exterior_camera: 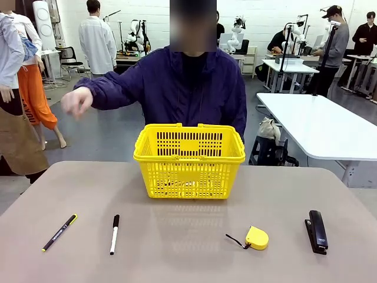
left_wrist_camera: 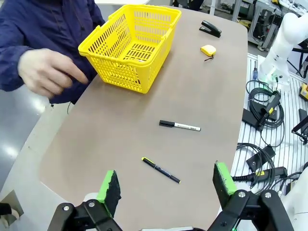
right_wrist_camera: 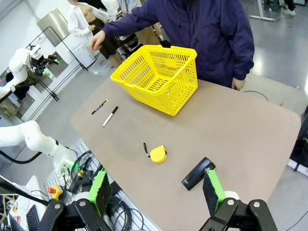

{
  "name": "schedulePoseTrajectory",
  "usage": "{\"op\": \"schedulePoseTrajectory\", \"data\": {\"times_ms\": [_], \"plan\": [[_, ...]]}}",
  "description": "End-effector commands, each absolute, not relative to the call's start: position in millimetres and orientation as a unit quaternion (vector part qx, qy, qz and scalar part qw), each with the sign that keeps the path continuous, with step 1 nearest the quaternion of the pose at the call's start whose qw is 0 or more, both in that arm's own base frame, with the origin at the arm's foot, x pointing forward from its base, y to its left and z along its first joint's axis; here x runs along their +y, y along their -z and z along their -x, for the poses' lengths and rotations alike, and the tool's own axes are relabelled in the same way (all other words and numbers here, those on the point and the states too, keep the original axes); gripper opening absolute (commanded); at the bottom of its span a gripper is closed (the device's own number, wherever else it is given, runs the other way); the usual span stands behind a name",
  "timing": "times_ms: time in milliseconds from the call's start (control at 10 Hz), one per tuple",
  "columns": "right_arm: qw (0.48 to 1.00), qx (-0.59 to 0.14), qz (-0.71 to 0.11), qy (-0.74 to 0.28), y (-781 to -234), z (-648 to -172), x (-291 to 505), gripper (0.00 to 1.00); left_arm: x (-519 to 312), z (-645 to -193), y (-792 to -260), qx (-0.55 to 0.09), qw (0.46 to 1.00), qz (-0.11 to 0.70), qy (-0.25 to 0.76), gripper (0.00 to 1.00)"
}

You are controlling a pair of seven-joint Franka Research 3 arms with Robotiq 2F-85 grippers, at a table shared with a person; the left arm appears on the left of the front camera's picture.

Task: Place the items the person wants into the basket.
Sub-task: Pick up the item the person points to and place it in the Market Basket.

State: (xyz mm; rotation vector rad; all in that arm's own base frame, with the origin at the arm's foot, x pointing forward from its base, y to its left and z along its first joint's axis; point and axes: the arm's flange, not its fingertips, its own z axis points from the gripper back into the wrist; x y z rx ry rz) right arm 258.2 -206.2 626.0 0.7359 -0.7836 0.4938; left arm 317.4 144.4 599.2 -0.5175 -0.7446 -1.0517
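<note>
So, materials first. The basket was seen to be bright yellow moulded plastic, boxy, with lattice sides and its handles folded down along the rim. It was parked at the far middle of the worktop, right in front of the person.

The pen was a thin black stick with yellow at its far end. It was laid flat at the near left, with its long axis angled from near-left to far-right. Just to its right, and clear of it, the marker was laid flat too. It had a smooth white barrel and a black cap, its long axis ran almost straight near-to-far, and the cap was pointed at the far side.

A round yellow tape measure and a black stapler were found at the near right.

One hand of the person was held up in the air past the far left corner, nothing in it.

The left gripper was spread wide short of the pen with nothing gripped. Same story for the right gripper, which was hung open above the near right edge.

The worktop was matte grey-tan with rounded corners. A grey floor and white tables could be made out behind.
</note>
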Motion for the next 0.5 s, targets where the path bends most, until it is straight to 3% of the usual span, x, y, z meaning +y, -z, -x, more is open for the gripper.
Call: {"op": "schedulePoseTrajectory", "data": {"times_ms": [0,400], "plan": [[0.82,-0.38,-0.355,-0.238,-625.4,-259.7,-203.9,1.0,146.4,-317.5,-599.5,-0.352,0.759,0.241,0.491,1.0],[0.82,-0.38,-0.355,-0.238,-625.4,-259.7,-203.9,1.0,146.4,-317.5,-599.5,-0.352,0.759,0.241,0.491,1.0]]}}
